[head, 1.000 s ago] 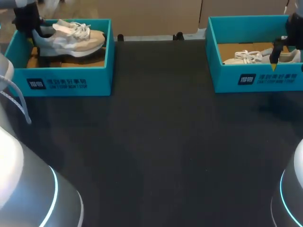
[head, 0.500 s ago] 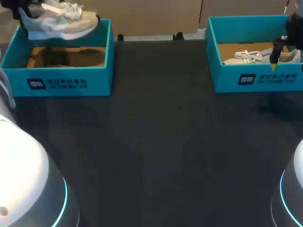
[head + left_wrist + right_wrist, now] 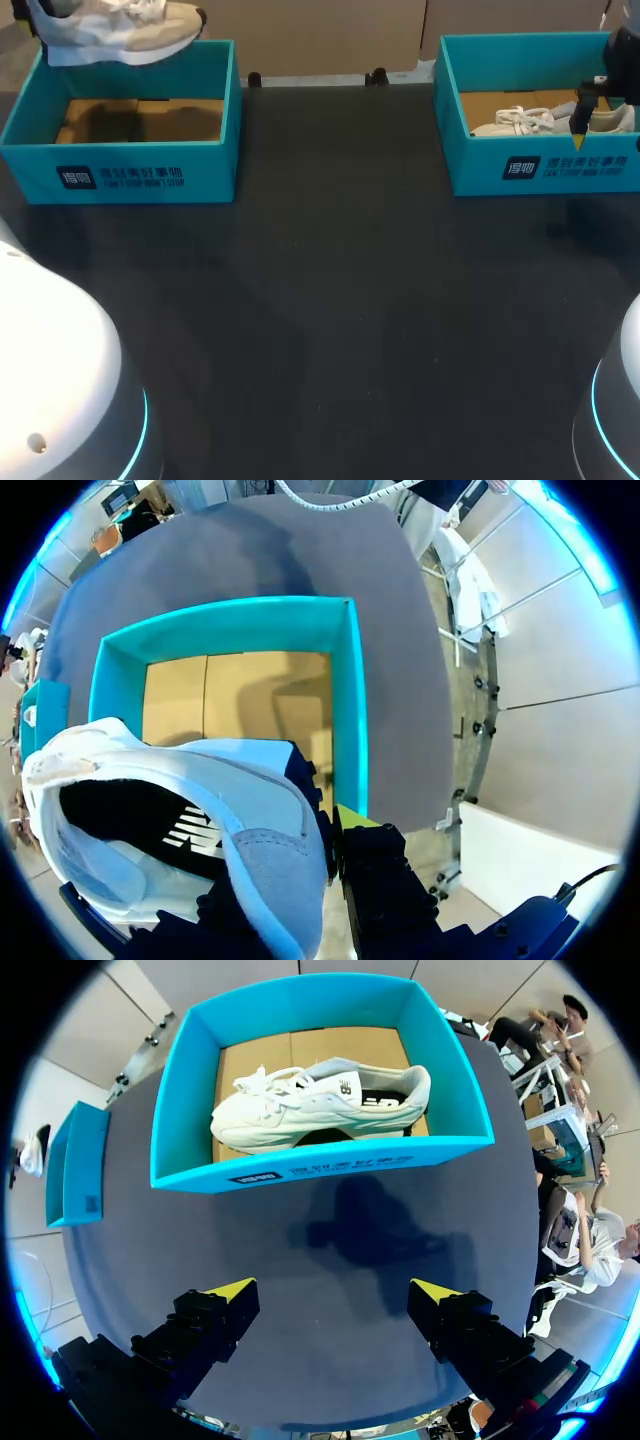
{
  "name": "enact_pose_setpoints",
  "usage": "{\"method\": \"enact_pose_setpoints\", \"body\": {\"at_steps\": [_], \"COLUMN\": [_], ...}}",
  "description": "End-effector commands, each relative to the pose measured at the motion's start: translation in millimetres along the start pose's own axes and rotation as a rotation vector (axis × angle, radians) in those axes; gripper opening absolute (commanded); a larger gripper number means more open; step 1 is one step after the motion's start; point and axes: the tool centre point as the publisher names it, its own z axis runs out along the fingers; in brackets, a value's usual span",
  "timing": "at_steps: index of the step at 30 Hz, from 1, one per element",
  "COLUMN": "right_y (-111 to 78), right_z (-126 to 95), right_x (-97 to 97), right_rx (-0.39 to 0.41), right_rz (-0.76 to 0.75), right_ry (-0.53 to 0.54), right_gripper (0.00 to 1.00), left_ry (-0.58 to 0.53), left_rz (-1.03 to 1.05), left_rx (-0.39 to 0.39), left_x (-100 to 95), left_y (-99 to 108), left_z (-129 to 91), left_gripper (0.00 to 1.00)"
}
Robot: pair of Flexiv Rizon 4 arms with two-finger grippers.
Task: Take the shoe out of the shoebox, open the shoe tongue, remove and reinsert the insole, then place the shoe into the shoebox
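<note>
Grey-white and tan sneaker with white laces (image 3: pixel 115 30) lifted clear of the left teal cardboard shoebox (image 3: pixel 120 175), hanging above that shoebox's back wall, no contact with it. Roughly level, sole down, toe toward the shoebox's right-hand side, heel toward its left.

Left end effector (image 3: pixel 318 845) clamped on the sneaker's heel: heel collar pinched between the two dark fingers, one yellow fingertip (image 3: pixel 352 818) showing just beside the heel, the other hidden behind the upper. Dark lining and shoe opening visible in left wrist view. Shoebox directly below the shoe there, brown cardboard floor exposed, shoe shadow across it.

Black bench (image 3: pixel 340 300) under the shoebox, which sits at the far left corner.

Second teal shoebox (image 3: pixel 540 170) well apart from the left shoebox, at the bench's far right corner. White lace-up sneaker (image 3: pixel 320 1100) lying inside it on brown cardboard, on its sole, lengthwise along the front wall.

Right end effector (image 3: pixel 335 1295) far to the right of the left shoebox, hovering over the bench, second shoebox just ahead of its fingers. Fingers spread wide, nothing between them, no contact with anything.
</note>
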Motion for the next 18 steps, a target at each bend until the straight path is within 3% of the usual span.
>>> {"method": "enact_pose_setpoints", "body": {"at_steps": [1, 7, 9, 11, 13, 15, 18], "right_y": [-0.7, -0.7, -0.7, -0.7, -0.7, -0.7, -0.7], "right_z": [0.2, 0.2, 0.2, 0.2, 0.2, 0.2, 0.2], "right_x": [-0.2, -0.2, -0.2, -0.2, -0.2, -0.2, -0.2], "right_rx": [-0.002, -0.002, -0.002, -0.002, -0.002, -0.002, -0.002], "right_rz": [0.0, 0.0, 0.0, 0.0, 0.0, 0.0, 0.0], "right_ry": [0.001, 0.001, 0.001, 0.001, 0.001, 0.001, 0.001], "right_gripper": [1.0, 1.0, 1.0, 1.0, 1.0, 1.0, 1.0], "left_ry": [-0.019, 0.025, 0.028, 0.049, 0.044, 0.054, 0.061], "left_rz": [-0.007, -0.018, -0.008, -0.013, 0.02, 0.031, 0.052], "left_rx": [-0.102, -0.271, -0.276, -0.316, -0.307, -0.342, -0.333], "left_x": [-5.0, -16.4, -22.2, -31.5, -42.7, -56.3, -78.9], "left_y": [-25.3, -72.9, -92.5, -113.5, -134.4, -160.2, -185.2], "left_z": [-24.9, -84.2, -98.7, -108.2, -114.4, -116.6, -114.6], "left_gripper": [0.0, 0.0, 0.0, 0.0, 0.0, 0.0, 0.0]}}
